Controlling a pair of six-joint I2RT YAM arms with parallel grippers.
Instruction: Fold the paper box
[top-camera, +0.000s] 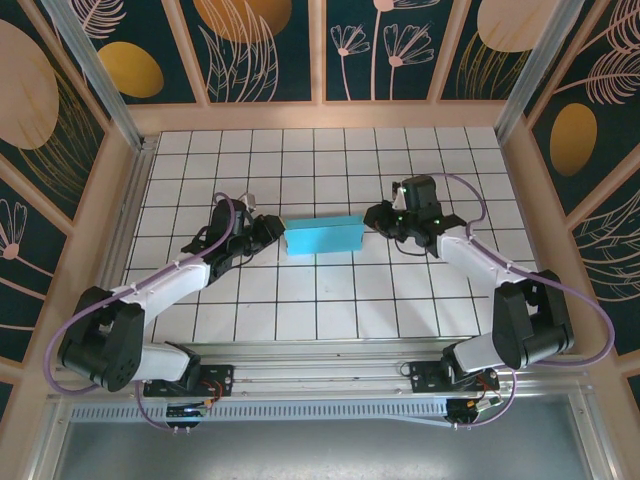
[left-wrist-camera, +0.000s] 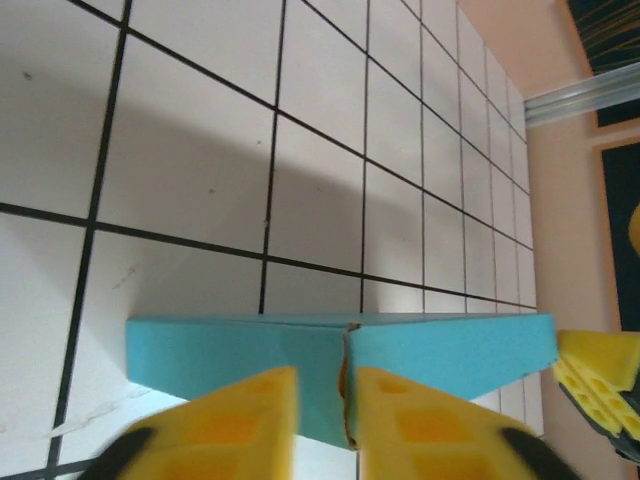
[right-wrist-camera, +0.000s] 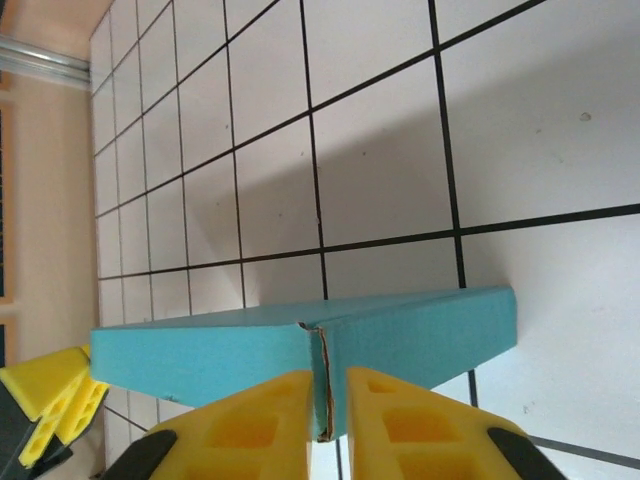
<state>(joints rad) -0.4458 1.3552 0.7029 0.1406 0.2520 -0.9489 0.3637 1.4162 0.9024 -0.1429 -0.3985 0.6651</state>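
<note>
The paper box (top-camera: 322, 237) lies as a teal folded block in the middle of the tiled table, about two tiles wide. My left gripper (top-camera: 275, 232) is at its left end. In the left wrist view the box (left-wrist-camera: 440, 350) has its end seam between the yellow fingers (left-wrist-camera: 230, 420) of that gripper (left-wrist-camera: 325, 375). The seam sits against one finger, and a small gap shows to the other. My right gripper (top-camera: 372, 218) is at the right end. In the right wrist view that gripper (right-wrist-camera: 328, 378) is slightly open at the end seam of the box (right-wrist-camera: 200, 355).
The white tiled table (top-camera: 320, 310) has raised wooden rims (top-camera: 118, 200) on the left, right and back. An aluminium rail (top-camera: 320, 365) runs along the near edge by the arm bases. Each wrist view shows the other gripper's yellow fingers (left-wrist-camera: 598, 385) (right-wrist-camera: 50, 395) at the box's far end.
</note>
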